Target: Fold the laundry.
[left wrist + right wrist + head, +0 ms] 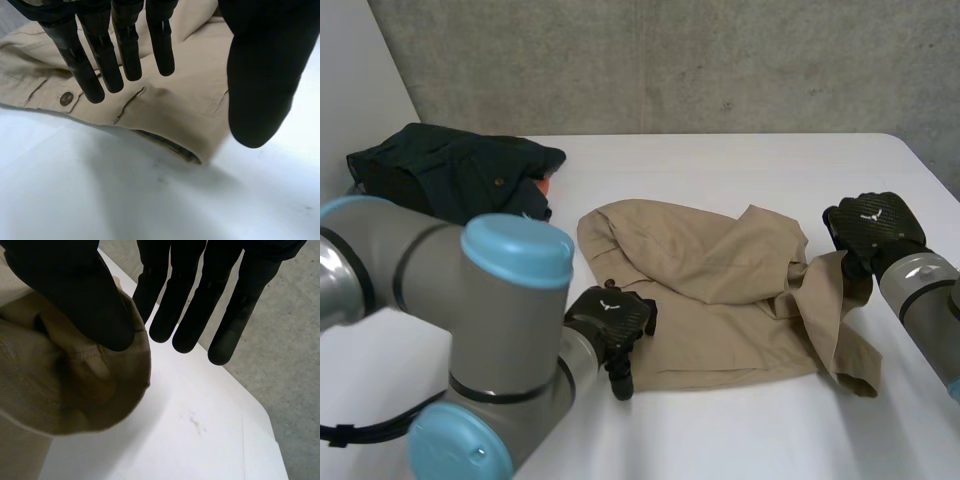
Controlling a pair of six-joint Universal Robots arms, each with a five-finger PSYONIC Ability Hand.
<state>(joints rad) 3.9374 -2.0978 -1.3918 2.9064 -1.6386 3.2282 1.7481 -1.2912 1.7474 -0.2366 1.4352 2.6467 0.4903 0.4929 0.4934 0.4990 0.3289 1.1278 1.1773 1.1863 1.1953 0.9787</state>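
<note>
Head view: tan trousers are lying crumpled mid-table.
Left hand: hovering over the trousers' front left edge, fingers straight, released, grasping nothing.
Right hand: sitting at the trousers' right edge, fingers straight and spread, thumb touching a raised fold.
Dark garment: lying heaped at the table's back left corner.

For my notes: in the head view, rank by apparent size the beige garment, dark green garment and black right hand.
Largest first: crumpled beige garment, bunched dark green garment, black right hand.
</note>
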